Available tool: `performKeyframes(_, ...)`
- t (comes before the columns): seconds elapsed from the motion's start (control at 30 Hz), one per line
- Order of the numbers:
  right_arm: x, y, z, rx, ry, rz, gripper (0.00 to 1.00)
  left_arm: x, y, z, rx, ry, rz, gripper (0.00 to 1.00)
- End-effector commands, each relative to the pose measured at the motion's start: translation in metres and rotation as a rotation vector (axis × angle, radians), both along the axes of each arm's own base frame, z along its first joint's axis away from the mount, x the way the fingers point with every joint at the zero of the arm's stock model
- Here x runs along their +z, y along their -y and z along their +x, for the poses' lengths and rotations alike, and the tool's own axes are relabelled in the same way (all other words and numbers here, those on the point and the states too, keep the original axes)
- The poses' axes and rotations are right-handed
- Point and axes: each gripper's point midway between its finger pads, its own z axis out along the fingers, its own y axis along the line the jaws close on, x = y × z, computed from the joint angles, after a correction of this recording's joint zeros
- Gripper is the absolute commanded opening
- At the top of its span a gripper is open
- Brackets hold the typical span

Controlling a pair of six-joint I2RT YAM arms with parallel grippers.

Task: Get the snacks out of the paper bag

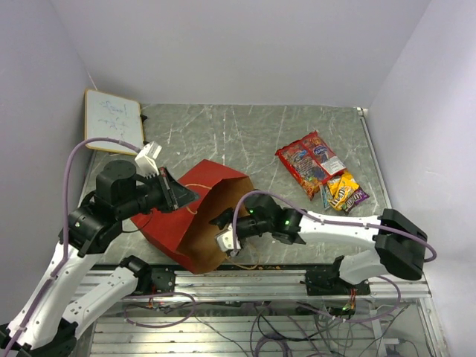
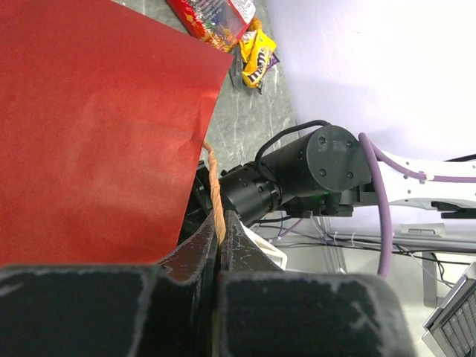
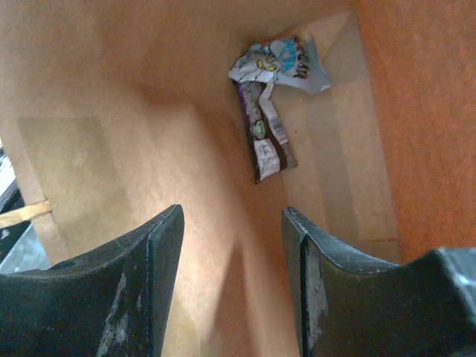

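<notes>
— From above, how does the left gripper [image 1: 181,195] stand?
— Pinched shut at the rim of the paper bag's mouth. The bag lies on the near part of the table with its mouth facing right. The right gripper [image 1: 223,236] is at that mouth, and its jaws cannot be judged from up here.
— And the snacks?
— Red packets [image 1: 309,162] and a yellow packet [image 1: 343,190] lie together on the grey marbled table [image 1: 223,130], right of the bag and well apart from it. A white board [image 1: 113,120] leans in the far left corner, and pale walls [image 1: 245,44] close in three sides.
— The left wrist view?
— The fingers [image 2: 190,253] are closed tight on the twisted paper handle [image 2: 214,186]. The bag's red outer face fills the left of the view. The right arm [image 2: 312,167] sits just beside the bag's edge, with the red and yellow packets beyond it on the table.
— The right wrist view?
— It looks into the brown kraft inside. The jaws stand moderately apart, with nothing between them and touching nothing. Deep in the bag lie a silvery-blue packet [image 3: 279,63] and a dark purple packet [image 3: 266,141], touching each other, well ahead of the fingertips [image 3: 160,245]
</notes>
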Motion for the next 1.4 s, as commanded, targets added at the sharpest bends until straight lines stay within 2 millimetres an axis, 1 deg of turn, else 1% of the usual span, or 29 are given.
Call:
performKeyframes(0.0,0.04,-0.024,0.003,0.022,0.06,0.102,0.54,-0.007,-0.007,0.0,0.027,-0.005,0.051,0.07)
performKeyframes(0.07,0.042,-0.021,0.003,0.012,0.069,0.123,0.56,-0.009,-0.008,-0.001,0.024,-0.015,0.06,0.07)
performKeyframes(0.13,0.03,-0.021,0.002,0.021,0.067,0.101,0.57,-0.009,-0.007,-0.001,0.02,-0.009,0.05,0.07)
performKeyframes(0.2,0.018,-0.025,0.0,0.049,0.081,0.065,0.57,-0.006,-0.006,0.0,0.021,0.005,0.037,0.07)
performKeyframes(0.3,0.01,-0.041,0.009,0.046,0.123,0.062,0.57,-0.003,-0.01,0.0,0.041,0.023,0.036,0.07)
performKeyframes(0.33,0.012,-0.047,0.012,0.046,0.134,0.068,0.57,-0.001,-0.011,0.0,0.047,0.032,0.032,0.07)
performKeyframes(0.37,0.009,-0.053,0.016,0.05,0.145,0.059,0.57,0.0,-0.012,0.0,0.052,0.041,0.028,0.07)
performKeyframes(0.43,0.001,-0.065,0.021,0.062,0.158,0.035,0.56,0.002,-0.012,0.0,0.058,0.05,0.021,0.07)
performKeyframes(0.47,-0.006,-0.07,0.024,0.063,0.158,0.024,0.56,0.003,-0.012,0.001,0.06,0.051,0.019,0.07)
performKeyframes(0.57,-0.015,-0.086,0.031,0.066,0.174,0.026,0.55,0.007,-0.009,0.003,0.056,0.052,0.007,0.07)
performKeyframes(0.6,-0.021,-0.089,0.032,0.071,0.174,0.011,0.55,0.01,-0.008,0.004,0.055,0.057,0.001,0.07)
performKeyframes(0.67,-0.027,-0.099,0.037,0.078,0.182,0.003,0.55,0.019,-0.007,0.007,0.054,0.077,-0.011,0.07)
performKeyframes(0.8,-0.041,-0.111,0.041,0.083,0.175,-0.005,0.55,0.029,-0.004,0.012,0.048,0.102,-0.01,0.07)
performKeyframes(0.9,-0.046,-0.12,0.045,0.076,0.166,0.005,0.55,0.034,0.0,0.014,0.028,0.107,-0.012,0.07)
performKeyframes(1.07,-0.061,-0.134,0.051,0.066,0.162,0.002,0.55,0.043,0.006,0.016,0.0,0.122,-0.021,0.07)
performKeyframes(1.17,-0.076,-0.141,0.057,0.056,0.168,-0.015,0.56,0.047,0.01,0.017,-0.02,0.122,-0.023,0.07)
performKeyframes(1.27,-0.082,-0.148,0.062,0.045,0.17,-0.012,0.58,0.046,0.014,0.017,-0.042,0.113,-0.017,0.07)
performKeyframes(1.37,-0.082,-0.154,0.067,0.028,0.16,0.014,0.59,0.047,0.013,0.017,-0.042,0.121,-0.016,0.07)
